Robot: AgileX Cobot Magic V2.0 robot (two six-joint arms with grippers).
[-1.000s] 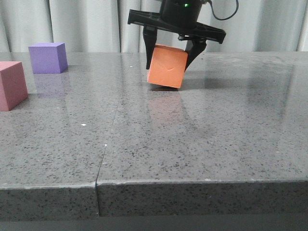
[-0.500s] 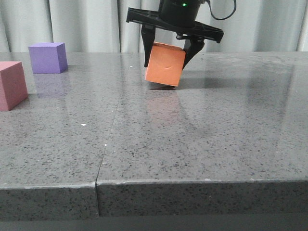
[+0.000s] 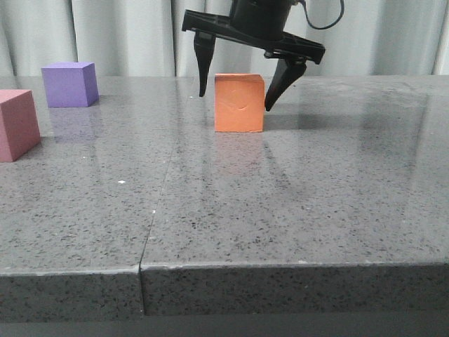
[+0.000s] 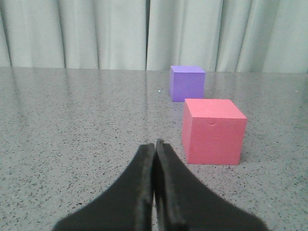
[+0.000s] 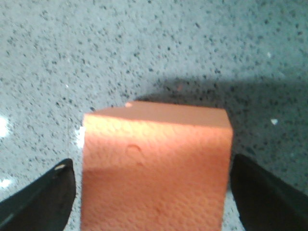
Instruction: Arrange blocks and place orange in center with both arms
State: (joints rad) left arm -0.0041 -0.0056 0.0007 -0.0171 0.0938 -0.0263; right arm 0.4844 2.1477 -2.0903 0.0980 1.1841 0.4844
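Observation:
The orange cube (image 3: pixel 239 103) rests flat on the grey stone table (image 3: pixel 280 196) near the middle back, its dented face toward me. My right gripper (image 3: pixel 237 95) hangs over it, open, one finger on each side with a small gap to the cube. In the right wrist view the cube (image 5: pixel 154 173) sits between the spread fingers. The purple cube (image 3: pixel 69 83) stands at the far left back and the pink-red cube (image 3: pixel 17 124) at the left edge. My left gripper (image 4: pixel 155 144) is shut and empty, near the pink-red cube (image 4: pixel 212 131), with the purple cube (image 4: pixel 186 83) beyond.
Pale curtains (image 3: pixel 126 35) hang behind the table. A seam (image 3: pixel 158 203) runs through the tabletop from front to back. The table's front edge (image 3: pixel 280 270) is near the camera.
The right gripper has set the tilted orange cube flat on the table and opened its fingers off it. The purple and pink-red cubes have not moved.

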